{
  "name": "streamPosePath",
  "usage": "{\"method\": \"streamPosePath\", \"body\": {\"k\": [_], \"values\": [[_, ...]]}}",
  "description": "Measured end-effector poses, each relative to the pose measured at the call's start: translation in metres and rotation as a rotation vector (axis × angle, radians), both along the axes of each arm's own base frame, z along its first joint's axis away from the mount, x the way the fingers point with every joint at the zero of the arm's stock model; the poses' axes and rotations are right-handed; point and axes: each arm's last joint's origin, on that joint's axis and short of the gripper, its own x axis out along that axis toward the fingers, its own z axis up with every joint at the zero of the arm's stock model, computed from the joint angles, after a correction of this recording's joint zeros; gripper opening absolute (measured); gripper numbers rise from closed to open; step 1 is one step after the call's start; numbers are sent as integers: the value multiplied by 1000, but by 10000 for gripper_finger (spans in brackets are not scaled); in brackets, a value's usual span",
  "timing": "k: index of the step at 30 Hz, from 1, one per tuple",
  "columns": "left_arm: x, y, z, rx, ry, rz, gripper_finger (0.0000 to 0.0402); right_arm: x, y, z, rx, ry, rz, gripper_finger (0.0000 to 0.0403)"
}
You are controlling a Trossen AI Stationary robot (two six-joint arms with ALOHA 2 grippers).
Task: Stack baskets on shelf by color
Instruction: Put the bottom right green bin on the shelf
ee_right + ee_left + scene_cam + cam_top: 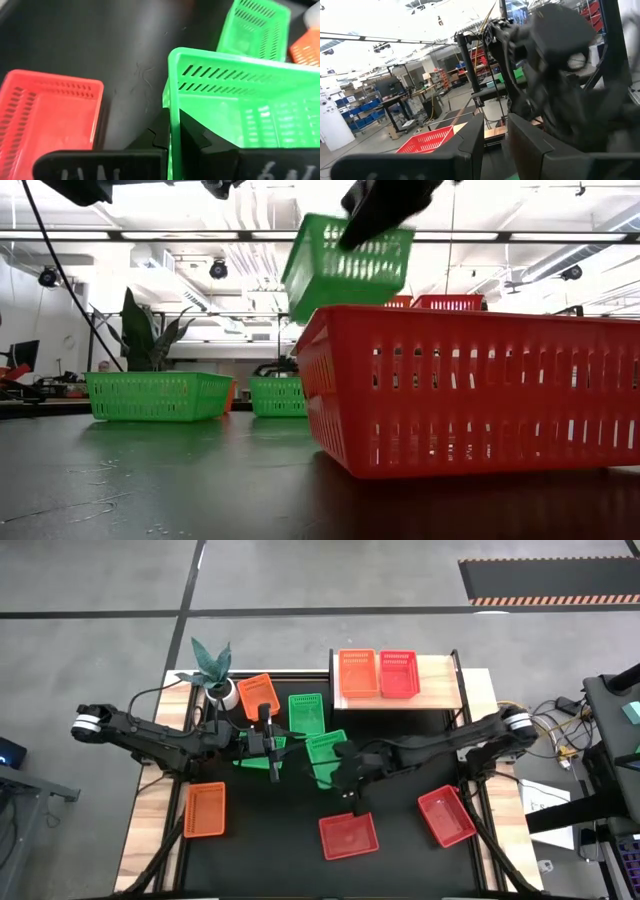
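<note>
My right gripper (343,764) (173,134) is shut on a green basket (326,754) (345,265), which hangs high over the table middle in the low view. My left gripper (280,746) (496,150) hovers level above another green basket (252,758), fingers a little apart, touching nothing. A third green basket (305,712) sits flat on the table behind. The shelf (440,680) at the far edge carries an orange basket (358,673) and a red basket (398,673) side by side. Two orange baskets (258,695) (205,808) and two red baskets (348,835) (446,815) lie on the tabletop. My right gripper pinches the green basket's side wall at its rim (175,100), near a corner, one finger (155,137) outside and one finger (195,137) inside the basket. The fingers come from the table's right, slanting down. The basket is lifted clear and tilted.
A white plant pot (226,692) with a leafy plant stands at the far left, beside an orange basket. The near red basket (470,390) fills the low view's foreground. The shelf's right part (445,685) is bare wood. Black tabletop (270,830) shows between the near baskets.
</note>
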Motion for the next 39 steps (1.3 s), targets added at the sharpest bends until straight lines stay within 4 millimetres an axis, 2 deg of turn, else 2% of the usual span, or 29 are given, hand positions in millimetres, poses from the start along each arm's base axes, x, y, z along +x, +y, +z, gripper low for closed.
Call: {"method": "streamPosePath", "body": {"k": [5,10,17,27,34,39], "values": [[0,0,0,0,0,0,70,-31,-7,36,-46,-44,49,9],[0,0,0,0,0,0,70,-66,-21,68,-201,-85,36,9],[0,0,0,0,1,0,70,-113,-49,98,-322,-101,-68,9],[0,0,0,1,1,1,70,-165,-97,115,-329,-122,-232,8],[0,0,0,2,1,1,70,-199,-115,116,-303,-159,-300,8],[0,0,0,3,1,2,70,-215,-121,109,-270,-176,-298,8]]}}
